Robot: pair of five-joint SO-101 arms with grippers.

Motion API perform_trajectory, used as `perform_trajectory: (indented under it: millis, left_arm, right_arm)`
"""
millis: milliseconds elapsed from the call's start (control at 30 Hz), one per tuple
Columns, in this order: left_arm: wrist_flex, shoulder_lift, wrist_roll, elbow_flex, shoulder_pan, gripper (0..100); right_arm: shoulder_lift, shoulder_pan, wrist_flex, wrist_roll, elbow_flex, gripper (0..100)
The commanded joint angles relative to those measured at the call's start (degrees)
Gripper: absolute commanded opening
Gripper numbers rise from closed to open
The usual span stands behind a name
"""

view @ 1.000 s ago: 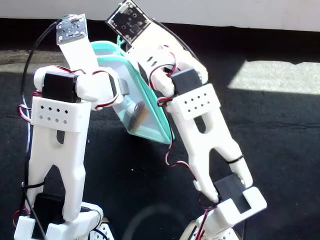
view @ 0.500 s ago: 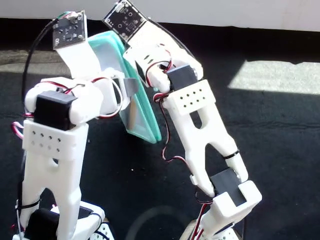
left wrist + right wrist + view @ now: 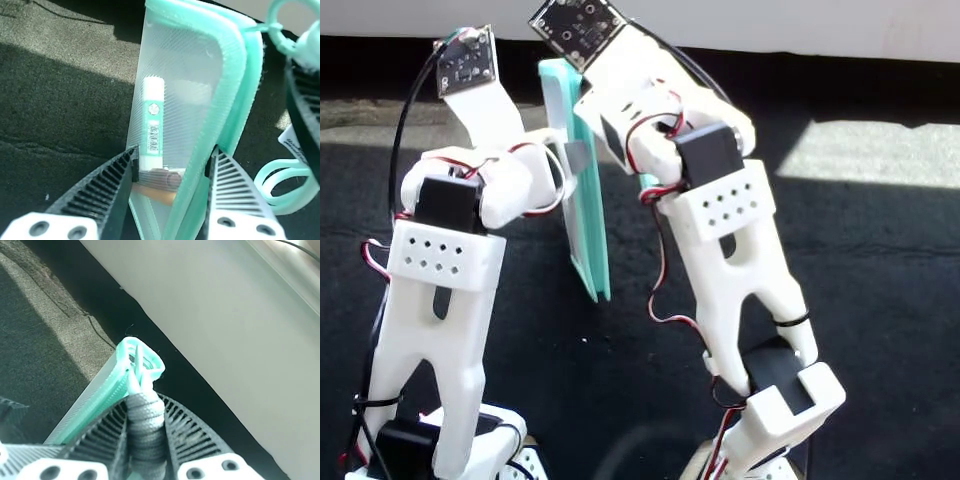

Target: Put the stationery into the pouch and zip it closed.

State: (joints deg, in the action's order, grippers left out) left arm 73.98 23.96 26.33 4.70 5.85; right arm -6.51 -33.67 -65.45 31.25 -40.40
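Note:
A mint-green mesh pouch (image 3: 584, 215) hangs upright above the table between both arms, seen edge-on in the high view. My left gripper (image 3: 570, 165) is shut on the pouch (image 3: 180, 100), one finger on each side of its lower part. Through the mesh I see a white tube with a green label (image 3: 152, 125) and a brown item (image 3: 159, 190) below it. My right gripper (image 3: 143, 407) is shut on a grey woven zipper pull (image 3: 145, 427) at the pouch's top edge (image 3: 140, 360); in the high view it (image 3: 610, 125) sits against the pouch's upper right side.
Black cloth covers the table (image 3: 880, 300), with a sunlit patch (image 3: 880, 150) at the right. A white wall (image 3: 800, 25) runs along the back. A mint cord loop (image 3: 280, 182) dangles from the pouch beside my right gripper's dark body (image 3: 305, 100).
The pouch has swung from a tilted, face-on pose to upright and edge-on. Both arms shifted with it, keeping their holds.

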Motion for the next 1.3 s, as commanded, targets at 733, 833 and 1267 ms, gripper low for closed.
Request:
perform_trajectory:
  millis: [733,833,1267]
  left_arm:
    - [-7.21,1.36,0.44,-1.89,5.05,24]
    - [-10.99,1.36,-1.85,3.65,3.21,24]
    - [-5.36,1.98,-3.08,4.26,-2.77,24]
  right_arm:
    - [3.3,-0.04,-0.13,0.53,-5.05,0.6]
    - [3.3,0.13,-0.13,0.53,-5.05,0.6]
    - [3.38,0.22,-0.13,0.53,-5.14,0.6]
